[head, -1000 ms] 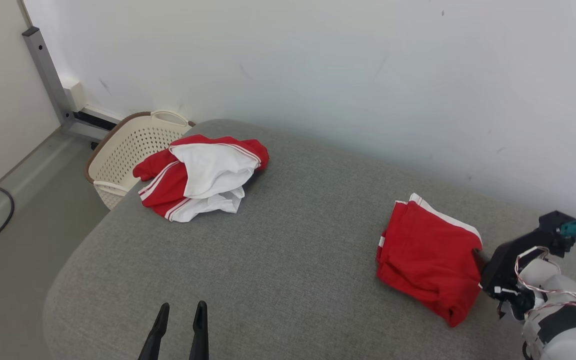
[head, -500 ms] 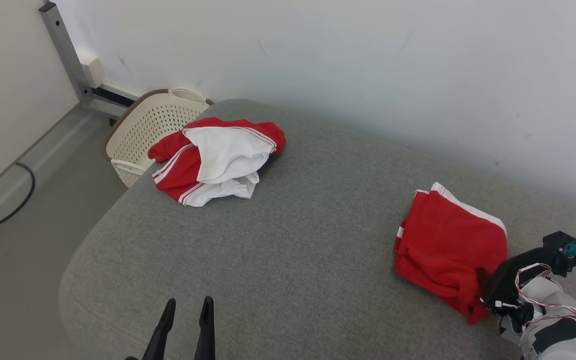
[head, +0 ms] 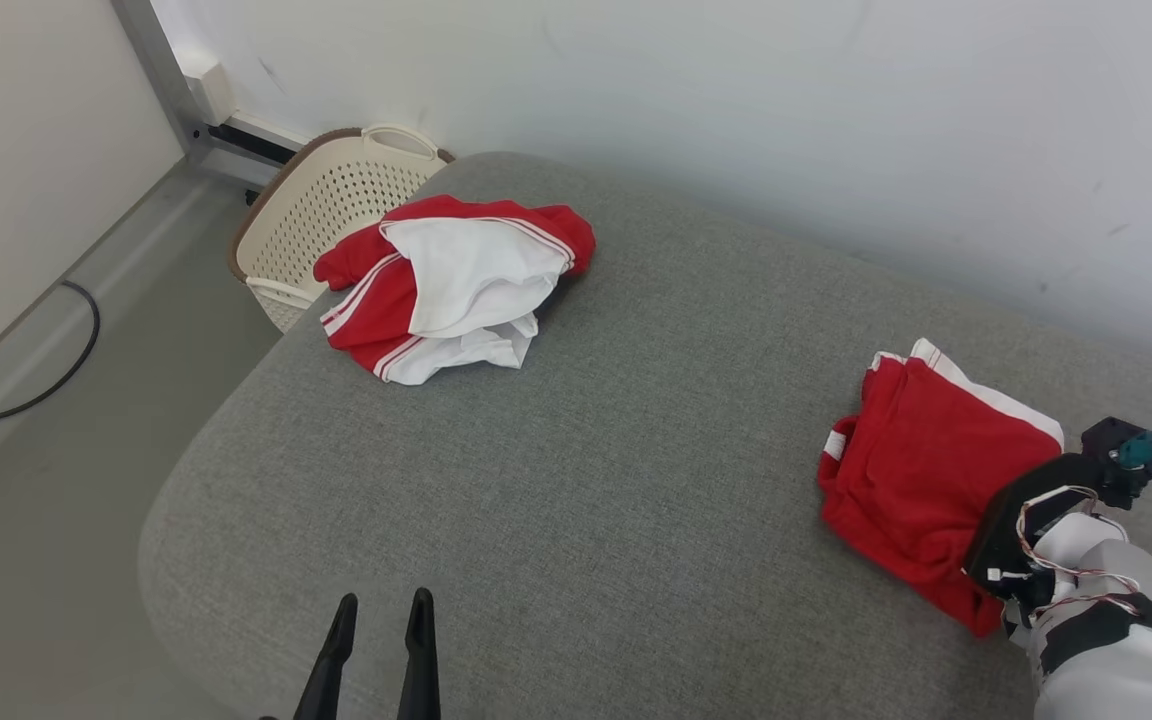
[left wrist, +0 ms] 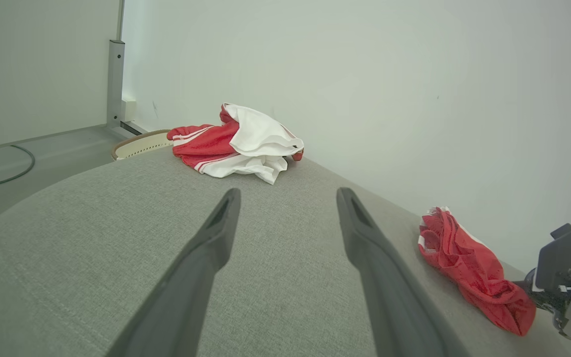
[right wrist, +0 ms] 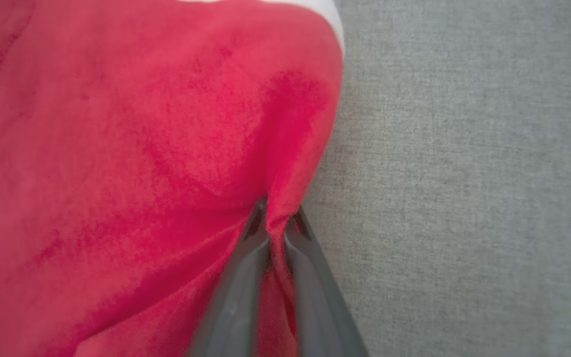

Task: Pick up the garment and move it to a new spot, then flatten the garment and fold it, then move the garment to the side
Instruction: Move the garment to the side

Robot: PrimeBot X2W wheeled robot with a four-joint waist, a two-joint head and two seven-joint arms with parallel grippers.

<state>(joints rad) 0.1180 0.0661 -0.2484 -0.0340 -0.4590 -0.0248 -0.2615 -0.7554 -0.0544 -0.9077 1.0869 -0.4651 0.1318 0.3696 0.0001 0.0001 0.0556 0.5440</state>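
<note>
Right gripper (right wrist: 275,218): clamped on a raised pleat of the folded red garment (right wrist: 142,148), both dark fingers pinching the cloth at its edge, beside bare grey fabric.
Left gripper (left wrist: 288,196): fingers spread apart with nothing between them, held over the near edge of the grey surface (head: 586,480).
Folded red garment: lies by the right edge of the surface, white trim along its far side, its near corner bunched where the right arm meets it.
Hidden: in the head view the right wrist's black housing covers the fingertips and the pinched corner; the pale forearm is cut off at the frame's lower right corner.
Second garment (head: 456,285): a crumpled red-and-white heap at the far left corner, well apart from the folded one.
Basket (head: 326,215): cream and perforated, on the floor just beyond that corner, partly hidden behind the surface and the heap.
Cable (head: 46,385): a dark loop on the floor, cut off at the frame's left edge.
</note>
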